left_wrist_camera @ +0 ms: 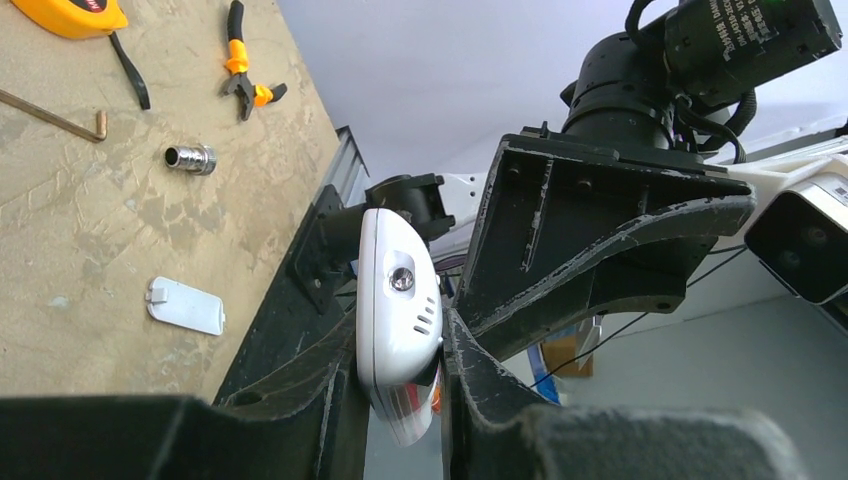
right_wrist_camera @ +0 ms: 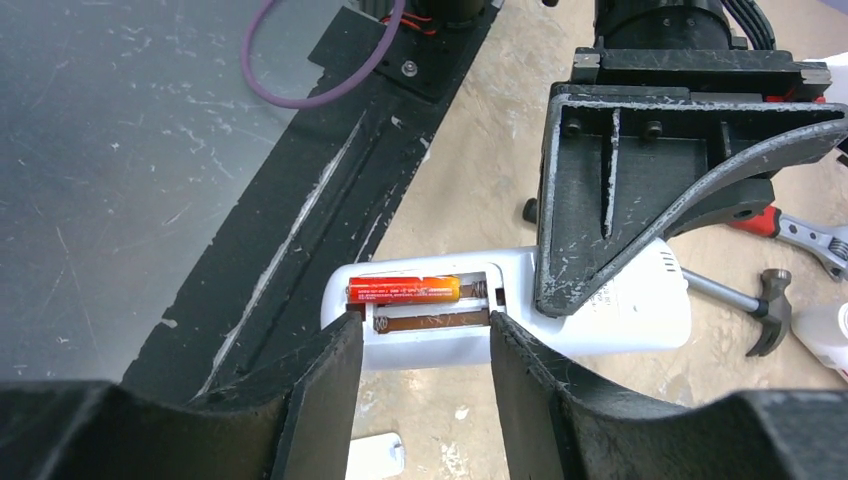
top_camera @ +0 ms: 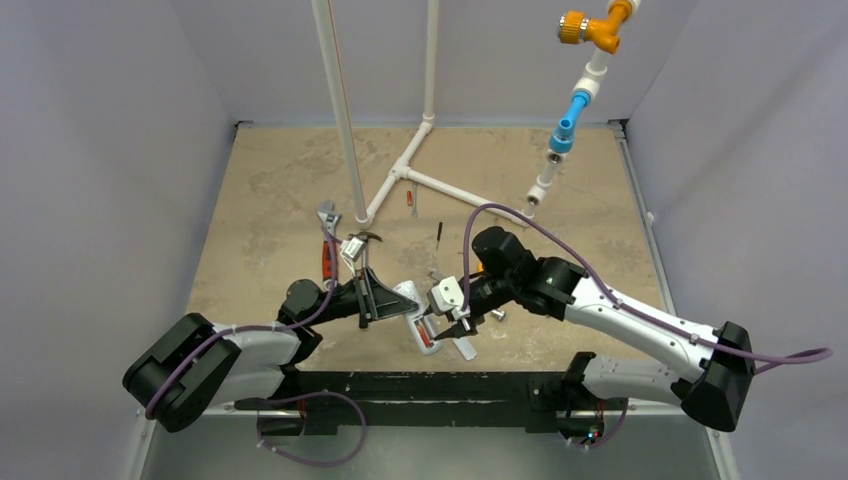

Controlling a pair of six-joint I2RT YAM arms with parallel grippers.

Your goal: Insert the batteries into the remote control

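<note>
My left claw (left_wrist_camera: 400, 340) pinching the white remote control (right_wrist_camera: 610, 320) by one end, my right claw (right_wrist_camera: 422, 335) spread at its other end, one orange battery (right_wrist_camera: 403, 289) seated in the open compartment (right_wrist_camera: 430, 321) just beyond my right fingertips (right_wrist_camera: 340, 345).

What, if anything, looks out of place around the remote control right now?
The remote control has its battery recess open: one battery sits in one slot, and the slot beside it is bare. A small white cover, probably its lid, lies loose on the table. Nothing else stands out.
</note>
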